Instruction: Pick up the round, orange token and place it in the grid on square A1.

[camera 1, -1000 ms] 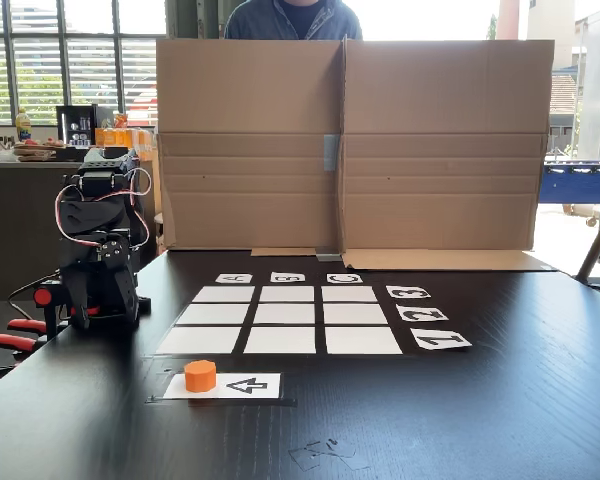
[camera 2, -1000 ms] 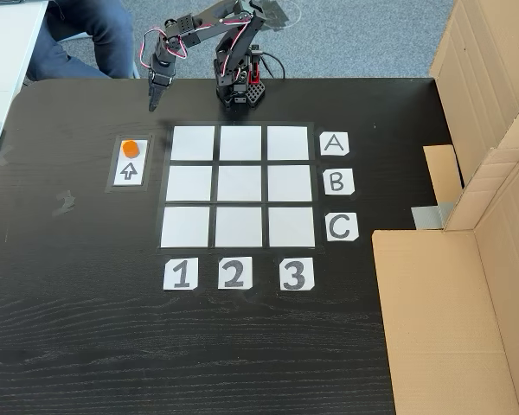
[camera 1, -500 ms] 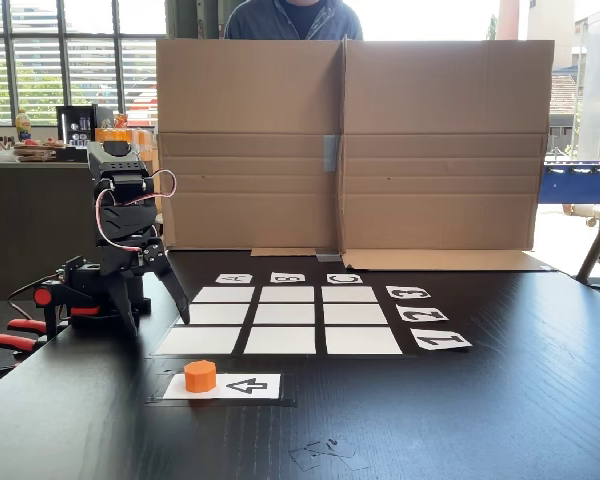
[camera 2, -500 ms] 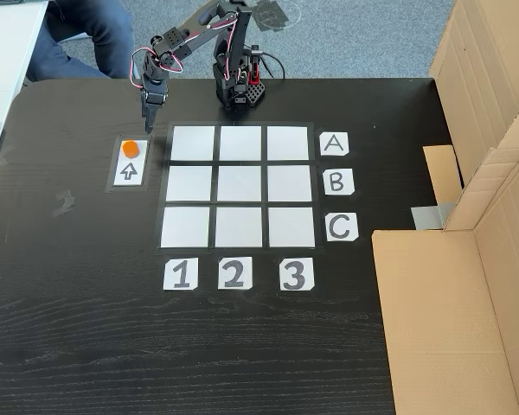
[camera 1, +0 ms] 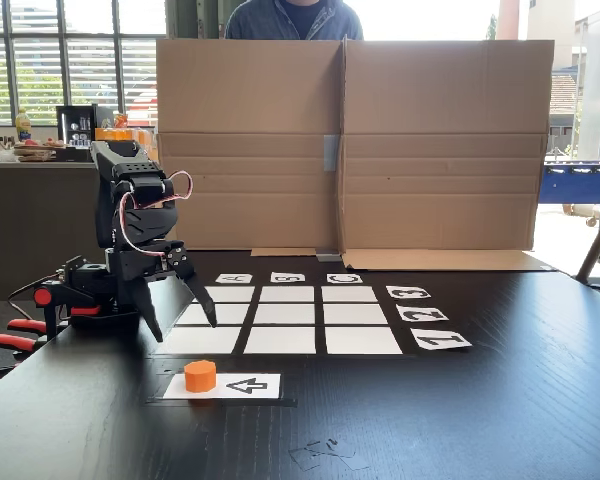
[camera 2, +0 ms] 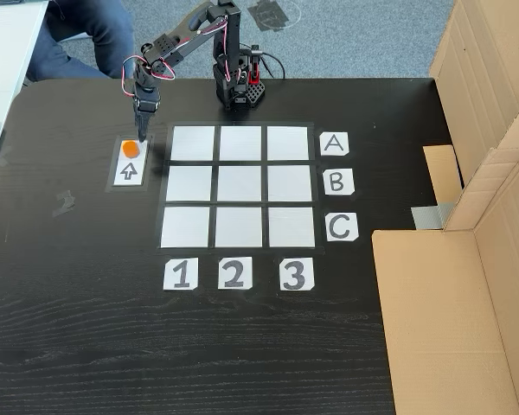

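Where gripper (camera 1: 185, 332) gapes: faceted orange plastic token (camera 1: 200, 376), glossy black table (camera 1: 500, 400).

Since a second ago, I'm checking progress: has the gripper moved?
Yes. The gripper has swung from the table edge toward the arrow card, nearing the orange token.

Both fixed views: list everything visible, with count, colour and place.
orange token: 1, orange, on the arrow card.
arrow card: 1, white, left of the grid seen from above.
grid: 9 white cells on black sheet.
label cards: 6, white, A-C and 1-3 beside the grid.
cardboard screen: brown, at the table edge.
table: black.
person: behind the cardboard.
gripper: black, jaws open, just short of the token.
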Tool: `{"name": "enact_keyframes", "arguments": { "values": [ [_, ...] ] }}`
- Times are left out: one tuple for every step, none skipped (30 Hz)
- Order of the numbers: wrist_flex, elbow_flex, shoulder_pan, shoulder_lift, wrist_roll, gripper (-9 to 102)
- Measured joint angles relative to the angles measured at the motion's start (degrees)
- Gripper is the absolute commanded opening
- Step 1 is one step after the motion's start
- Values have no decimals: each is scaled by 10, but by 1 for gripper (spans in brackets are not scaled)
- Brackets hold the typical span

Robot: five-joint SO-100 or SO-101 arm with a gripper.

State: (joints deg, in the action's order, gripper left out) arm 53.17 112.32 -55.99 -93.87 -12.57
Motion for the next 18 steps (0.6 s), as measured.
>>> {"name": "enact_keyframes", "arguments": {
  "values": [
    [0,-2,4,4,0,31],
    [0,-5,5,6,0,31],
    [0,-10,5,11,0,31],
    [0,-14,5,18,0,31],
    [0,-19,6,21,-1,31],
    [0,-25,8,27,-3,31],
    [0,-31,11,35,-5,31],
    [0,-33,12,40,-5,31],
    [0,-36,13,45,-5,31],
    [0,-38,14,49,-5,31],
    [0,-38,15,54,-5,31],
    [0,-41,16,61,-7,31],
    [0,-44,18,69,-9,31],
    [0,-49,18,75,-11,31],
    [0,-54,19,80,-12,31],
    [0,-61,19,86,-12,31],
    [0,-65,18,92,-12,31],
    [0,-70,18,96,-12,32]
  ]
}}
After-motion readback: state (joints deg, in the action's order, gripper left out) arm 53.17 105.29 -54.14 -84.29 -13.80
